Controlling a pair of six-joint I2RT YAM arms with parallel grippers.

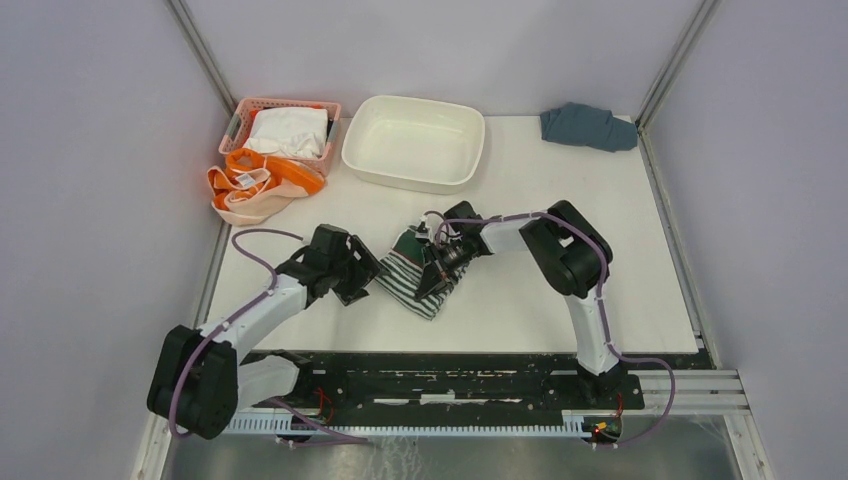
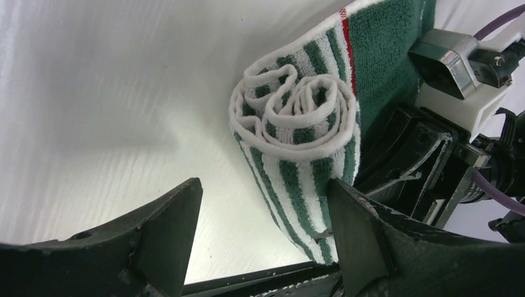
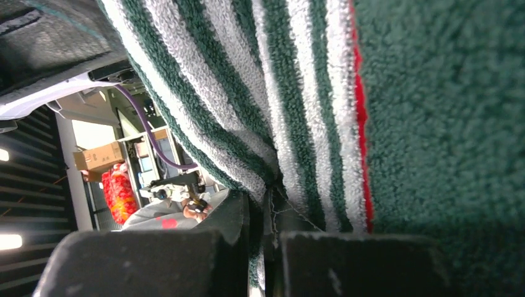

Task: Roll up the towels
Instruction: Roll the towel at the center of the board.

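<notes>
The green-and-white striped towel (image 1: pixel 408 268) lies partly rolled at the middle of the table. Its rolled end (image 2: pixel 297 117) shows as a spiral in the left wrist view. My left gripper (image 1: pixel 362 275) is open at the roll's left end, its jaws wide apart; the right finger (image 2: pixel 356 229) touches the towel's edge. My right gripper (image 1: pixel 432 268) is shut on a fold of the striped towel (image 3: pixel 272 124), which fills the right wrist view. The orange towel (image 1: pixel 258 188) lies crumpled at the far left, beside the basket.
A pink basket (image 1: pixel 240 118) at the back left holds a white cloth (image 1: pixel 288 130). A white tub (image 1: pixel 413 142) stands at the back centre. A blue-grey cloth (image 1: pixel 588 126) lies at the back right corner. Side walls enclose the table.
</notes>
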